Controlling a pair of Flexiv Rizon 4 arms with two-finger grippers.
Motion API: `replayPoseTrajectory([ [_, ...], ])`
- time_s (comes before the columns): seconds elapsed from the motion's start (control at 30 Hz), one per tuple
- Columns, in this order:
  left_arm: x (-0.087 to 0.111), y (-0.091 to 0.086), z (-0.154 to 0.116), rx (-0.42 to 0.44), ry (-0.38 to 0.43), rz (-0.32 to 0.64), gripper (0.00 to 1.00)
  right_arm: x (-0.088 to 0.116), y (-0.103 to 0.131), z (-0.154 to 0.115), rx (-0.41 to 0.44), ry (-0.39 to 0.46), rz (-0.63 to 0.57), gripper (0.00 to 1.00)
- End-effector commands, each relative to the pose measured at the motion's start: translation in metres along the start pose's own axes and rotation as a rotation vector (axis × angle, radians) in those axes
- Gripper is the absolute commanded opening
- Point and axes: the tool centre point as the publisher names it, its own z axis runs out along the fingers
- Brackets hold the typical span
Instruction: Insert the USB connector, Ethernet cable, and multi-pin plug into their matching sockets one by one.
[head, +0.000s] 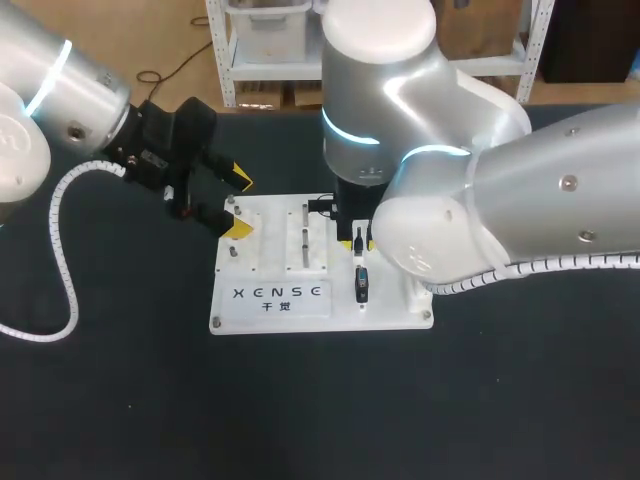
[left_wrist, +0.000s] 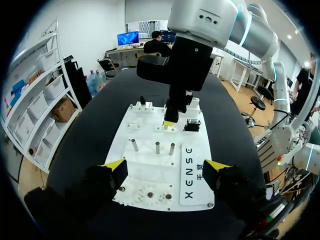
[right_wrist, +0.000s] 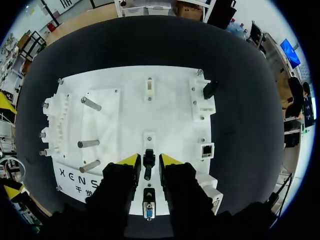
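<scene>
The white socket board (head: 270, 255) lies mid-table. In the right wrist view my right gripper (right_wrist: 148, 161) hangs straight over it, its yellow tips close on either side of a small black plug (right_wrist: 148, 159) standing on the board. Thin gaps still show beside the plug, so the jaws are open. Just in front of the fingers sits the multi-pin plug (right_wrist: 148, 210). The Ethernet socket (right_wrist: 207, 149) and a black connector block (right_wrist: 209, 89) are on the board's edge. My left gripper (head: 237, 203) hovers open over the board's left end, holding nothing.
Three metal pegs (right_wrist: 88, 144) and a row of small gears (left_wrist: 150, 192) stand on the board's left half. My right arm (head: 430, 200) covers much of the board's right side in the head view. Black tabletop (head: 320, 410) surrounds the board.
</scene>
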Motion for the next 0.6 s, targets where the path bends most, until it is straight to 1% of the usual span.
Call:
replayPoseTrajectory([
  [0.03, 0.0, 0.001, 0.0, 0.003, 0.004, -0.001, 1.0, -0.002, -0.001, 0.001, 0.0, -0.001, 0.001, 0.15],
  [0.07, 0.0, 0.001, 0.0, 0.003, 0.004, -0.001, 1.0, -0.002, 0.0, 0.001, -0.001, -0.002, 0.001, 0.11],
  [0.13, 0.0, 0.001, 0.0, 0.003, 0.004, -0.001, 1.0, -0.002, 0.0, 0.0, -0.004, -0.002, 0.0, 0.0],
  [0.23, 0.0, 0.001, 0.0, 0.003, 0.004, -0.001, 1.0, -0.001, 0.0, -0.003, -0.014, -0.005, -0.005, 0.0],
  [0.37, 0.0, 0.001, 0.0, 0.003, 0.004, -0.001, 1.0, -0.002, -0.002, -0.014, -0.029, -0.031, -0.012, 0.0],
  [0.6, 0.0, 0.001, 0.0, 0.003, 0.004, -0.001, 1.0, -0.007, -0.014, -0.027, -0.037, -0.063, 0.015, 0.0],
])
